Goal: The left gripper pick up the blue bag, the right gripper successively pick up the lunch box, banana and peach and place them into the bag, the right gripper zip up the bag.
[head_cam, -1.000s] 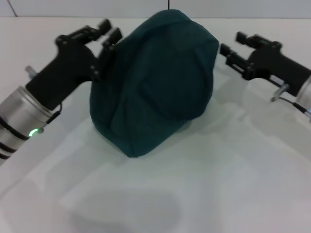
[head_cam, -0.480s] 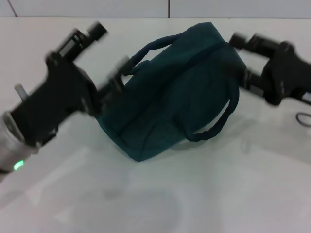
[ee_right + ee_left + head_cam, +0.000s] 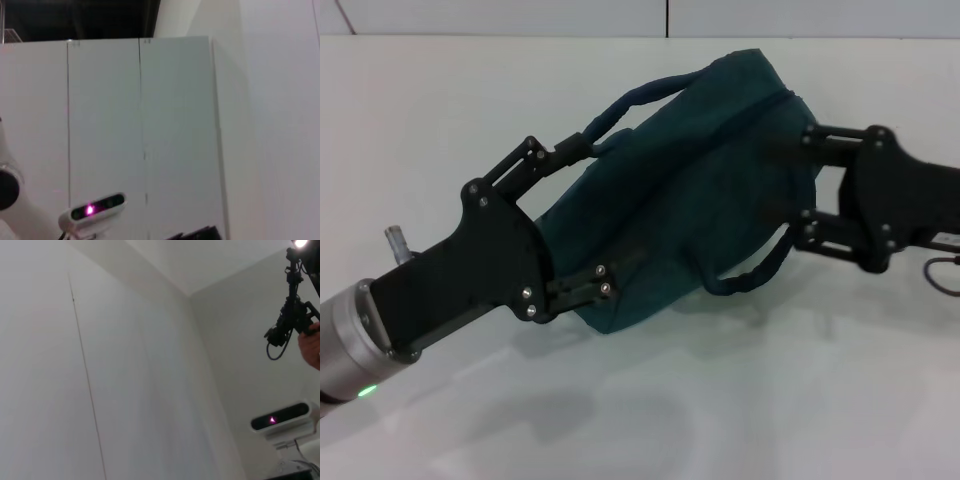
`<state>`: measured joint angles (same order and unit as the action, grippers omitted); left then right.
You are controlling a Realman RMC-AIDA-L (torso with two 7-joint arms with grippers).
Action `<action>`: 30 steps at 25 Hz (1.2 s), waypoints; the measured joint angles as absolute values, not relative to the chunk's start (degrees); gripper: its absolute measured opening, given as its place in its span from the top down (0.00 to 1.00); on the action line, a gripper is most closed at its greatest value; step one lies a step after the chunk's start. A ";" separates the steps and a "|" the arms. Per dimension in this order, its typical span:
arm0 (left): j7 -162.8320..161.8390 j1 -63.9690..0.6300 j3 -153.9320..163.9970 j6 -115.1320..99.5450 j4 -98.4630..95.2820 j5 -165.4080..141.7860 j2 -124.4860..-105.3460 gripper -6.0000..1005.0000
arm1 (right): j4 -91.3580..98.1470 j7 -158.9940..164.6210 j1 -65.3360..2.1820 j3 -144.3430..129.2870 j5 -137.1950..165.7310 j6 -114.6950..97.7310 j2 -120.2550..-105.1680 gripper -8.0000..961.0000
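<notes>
The blue bag (image 3: 690, 190) lies tilted on the white table in the head view. One handle (image 3: 630, 98) arches over its top and the other (image 3: 760, 268) hangs at its front. My left gripper (image 3: 582, 222) is open. Its fingers straddle the bag's left end, one by the top handle and one low at the bag's bottom edge. My right gripper (image 3: 807, 180) is open too, with the bag's right end between its spread fingers. The lunch box, banana and peach are out of view. Both wrist views show walls and a camera unit.
The white table (image 3: 740, 400) stretches in front of the bag and to its far left. In the left wrist view a camera unit (image 3: 280, 417) and a hand on a light stand (image 3: 292, 305) show against the wall.
The bag has gone from a rounded upright heap to lying stretched out with its handles showing. Both arms have moved in, and their fingers have spread around the bag's ends.
</notes>
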<state>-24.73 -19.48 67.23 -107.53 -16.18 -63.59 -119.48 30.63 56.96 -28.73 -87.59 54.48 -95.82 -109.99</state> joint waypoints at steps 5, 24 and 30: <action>-24.50 -19.34 66.87 -106.70 -16.17 -63.63 -119.52 0.13 | 32.17 56.48 -29.30 -87.04 58.04 -94.82 -110.80 0.46; -24.49 -20.80 67.36 -106.06 -17.30 -64.64 -118.45 0.13 | 32.72 57.16 -29.03 -84.02 59.55 -93.33 -110.64 0.45; -27.24 -20.83 67.28 -106.19 -18.41 -66.08 -117.57 0.13 | 33.20 59.22 -30.33 -83.87 63.86 -92.84 -110.29 0.46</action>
<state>-27.24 -20.83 67.28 -106.19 -18.41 -66.08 -117.57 33.20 59.22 -30.33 -83.87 63.86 -92.84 -110.29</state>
